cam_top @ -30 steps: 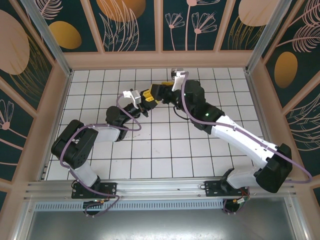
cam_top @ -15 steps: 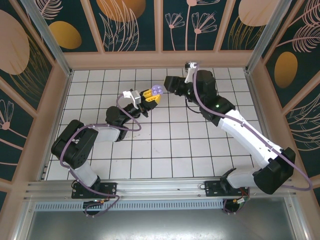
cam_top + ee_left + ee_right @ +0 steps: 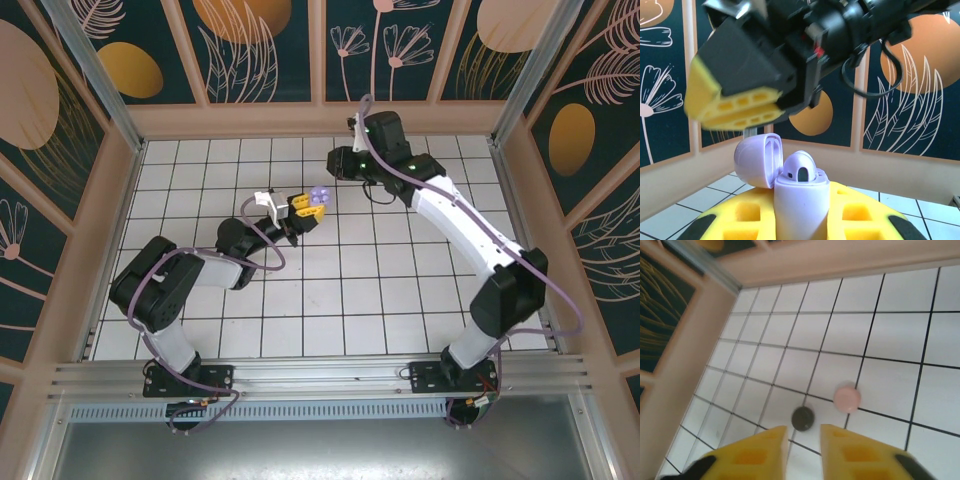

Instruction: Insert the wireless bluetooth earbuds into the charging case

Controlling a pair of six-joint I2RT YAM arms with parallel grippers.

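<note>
The left gripper, reaching in from the lower left of the top view, has its yellow-padded jaws closed on a small lavender charging case, which sits a little above and left of the frame's centre, raised over the white table with black grid lines. In the left wrist view the case stands upright between the two yellow pads at the bottom of the frame, with its rounded lid flipped open and leaning to the left. A lavender earbud sits in the case's right-hand seat, and its rounded head pokes up above the rim. Whether a second bud lies beside it cannot be told. Above the case in that view, blurred, hangs the black body of the right gripper, with its yellow pads at the upper left, apart from the case. In the top view the right arm stretches from the lower right up to the top centre, near the back wall, just right of and above the held case. The right wrist view shows its jaws almost closed, with only a narrow slit between the yellow pads and nothing gripped in it. Beyond them on the table lie a small pink round object and a small dark round object, near each other but not touching, in the lower middle of the frame.
</note>
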